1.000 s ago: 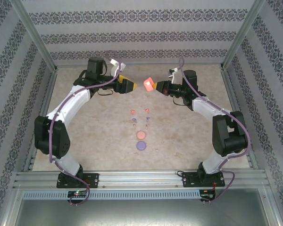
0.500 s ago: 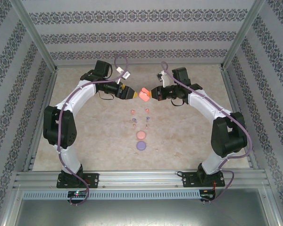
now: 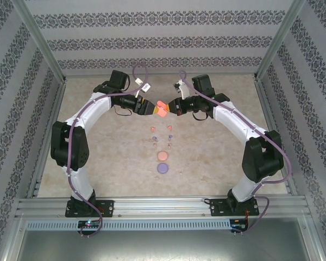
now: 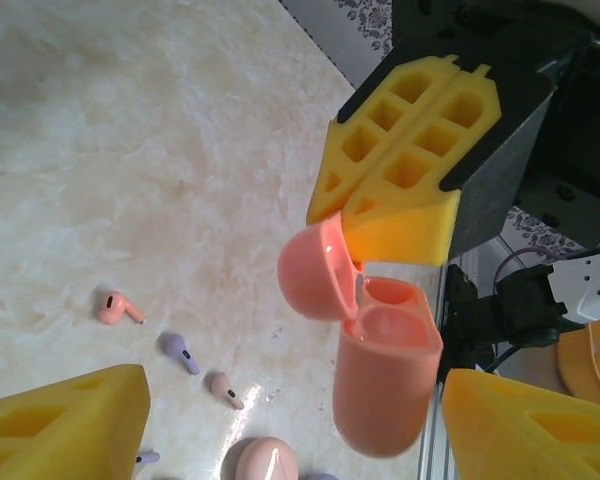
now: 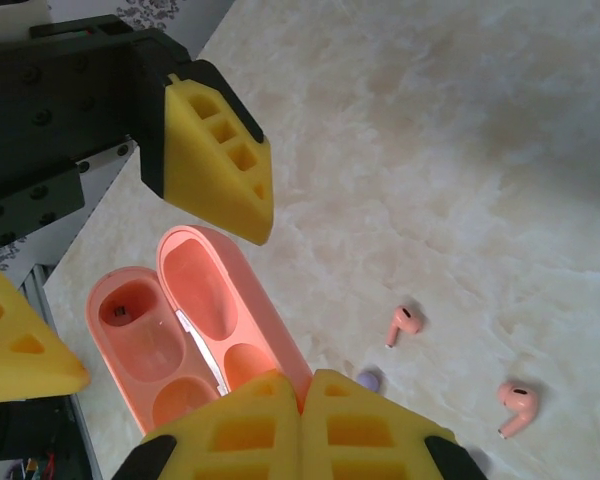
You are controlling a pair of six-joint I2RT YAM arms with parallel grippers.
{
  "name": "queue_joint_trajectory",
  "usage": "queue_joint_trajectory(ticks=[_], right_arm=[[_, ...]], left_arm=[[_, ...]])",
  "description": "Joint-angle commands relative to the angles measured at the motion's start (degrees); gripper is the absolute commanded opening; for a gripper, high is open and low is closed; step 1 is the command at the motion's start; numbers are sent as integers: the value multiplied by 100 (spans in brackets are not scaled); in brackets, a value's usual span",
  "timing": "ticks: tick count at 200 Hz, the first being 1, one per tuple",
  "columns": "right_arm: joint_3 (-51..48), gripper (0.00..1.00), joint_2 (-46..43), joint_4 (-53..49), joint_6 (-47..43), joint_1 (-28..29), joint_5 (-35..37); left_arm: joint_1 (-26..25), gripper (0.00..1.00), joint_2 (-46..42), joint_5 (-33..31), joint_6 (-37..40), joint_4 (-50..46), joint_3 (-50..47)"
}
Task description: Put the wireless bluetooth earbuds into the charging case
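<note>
R claw pinching glossy coral case by open lid; L claw agape round it

The right gripper covers the lid rim of the open coral-pink plastic charging case and half a purple stemmed earbud; the left wrist view's bottom edge crops a round salmon case.

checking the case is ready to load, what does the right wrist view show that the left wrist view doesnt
Right wrist: the open coral case's inside, its wells empty. Left wrist: that case's outer shell, plus a closed pale case on the table. Both: the right gripper shut on the coral case, the left gripper open around it, loose earbuds on the table.
</note>
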Motion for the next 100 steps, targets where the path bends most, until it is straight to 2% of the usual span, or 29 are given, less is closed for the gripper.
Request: queue_joint_trajectory(ticks=[1,100], right_arm=[[217,0,116,-10,-32,46,-87],[384,0,231,14,30,129,-132]], left_arm=[[-80,75,88,321,126,-112,235],[-167,62,237,580,301,-330,342]])
